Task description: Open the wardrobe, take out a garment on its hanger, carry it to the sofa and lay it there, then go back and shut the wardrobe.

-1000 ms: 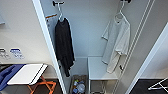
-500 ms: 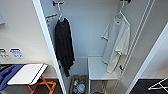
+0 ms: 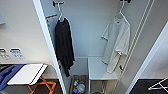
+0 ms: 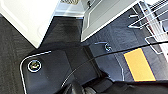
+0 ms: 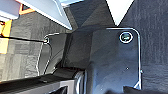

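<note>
Soft white cloth garment; smooth, seemingly matt wardrobe walls.

White walls, dark carpet.

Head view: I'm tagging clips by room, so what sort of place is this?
Probably a bedroom or dressing corner: an open white wardrobe holds a white T-shirt and a black top on hangers, above dark carpet.
</note>
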Motion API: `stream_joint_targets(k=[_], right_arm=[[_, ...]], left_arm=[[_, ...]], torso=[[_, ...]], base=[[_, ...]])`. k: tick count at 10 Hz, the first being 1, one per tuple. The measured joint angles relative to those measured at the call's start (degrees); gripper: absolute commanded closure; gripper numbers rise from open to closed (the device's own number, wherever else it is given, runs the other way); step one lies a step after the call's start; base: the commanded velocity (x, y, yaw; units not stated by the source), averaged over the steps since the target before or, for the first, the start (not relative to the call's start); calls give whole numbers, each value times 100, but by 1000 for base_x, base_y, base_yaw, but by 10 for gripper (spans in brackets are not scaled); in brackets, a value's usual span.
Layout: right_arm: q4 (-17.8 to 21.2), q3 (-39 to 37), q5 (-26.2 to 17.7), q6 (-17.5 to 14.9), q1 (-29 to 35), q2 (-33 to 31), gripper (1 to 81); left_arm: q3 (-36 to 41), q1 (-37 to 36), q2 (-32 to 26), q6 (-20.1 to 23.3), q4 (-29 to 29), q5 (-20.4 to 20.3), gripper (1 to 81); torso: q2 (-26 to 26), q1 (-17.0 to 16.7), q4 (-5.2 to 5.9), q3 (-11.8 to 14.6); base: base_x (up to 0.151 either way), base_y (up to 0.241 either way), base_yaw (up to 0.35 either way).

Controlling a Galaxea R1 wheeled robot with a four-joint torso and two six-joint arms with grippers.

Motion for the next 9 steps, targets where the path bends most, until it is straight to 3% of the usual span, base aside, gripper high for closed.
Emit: stream_joint_targets(k=[2, 4, 6, 9], right_arm=[[-11, -501, -200, 0, -59, 328, 10], [-13, -1091, -290, 4, -111, 640, 10], [-15, -1714, -369, 20, -169, 984, 10], [-9, -2046, -386, 24, -285, 1309, 10]], left_arm=[[-494, 85, 499, -35, 0, 496, 10], [-625, 215, 812, -85, -1, 1538, 10], [-675, 256, 1098, -167, -1, 2275, 10], [-675, 276, 1264, -394, -1, 2697, 10]], torso=[[0, -2, 0, 0], [0, -2, 0, 2], [-2, -4, 0, 5], [-4, -6, 0, 5]], base=[[0, 0, 0], [0, 0, 0], [0, 0, 0], [0, 0, 0]])
